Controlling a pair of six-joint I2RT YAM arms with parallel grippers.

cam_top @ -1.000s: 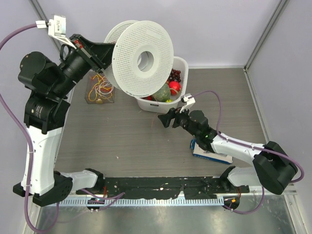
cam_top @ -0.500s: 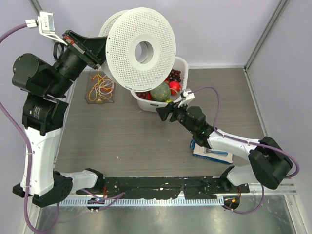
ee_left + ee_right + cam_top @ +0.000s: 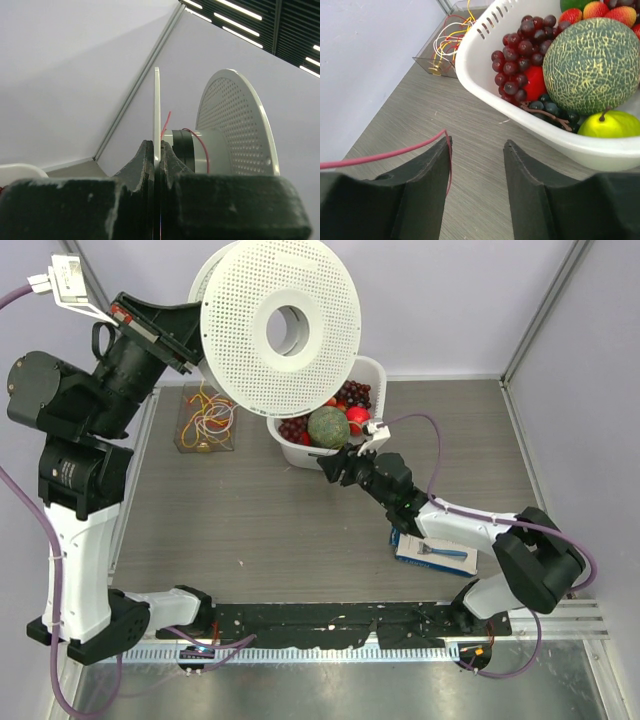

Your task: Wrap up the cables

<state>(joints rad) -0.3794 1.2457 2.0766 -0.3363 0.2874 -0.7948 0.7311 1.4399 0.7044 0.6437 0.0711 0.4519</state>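
Red cable (image 3: pixel 385 155) hangs just inside the open right tool (image 3: pixel 477 150), off-centre; our left tool (image 3: pixel 160 148) is clamped on the rim of the spool (image 3: pixel 235 130). We would centre the strand between the jaws before closing.

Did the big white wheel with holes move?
Yes. The spool has shifted toward the back-left, away from the white basket, uncovering more of the fruit.
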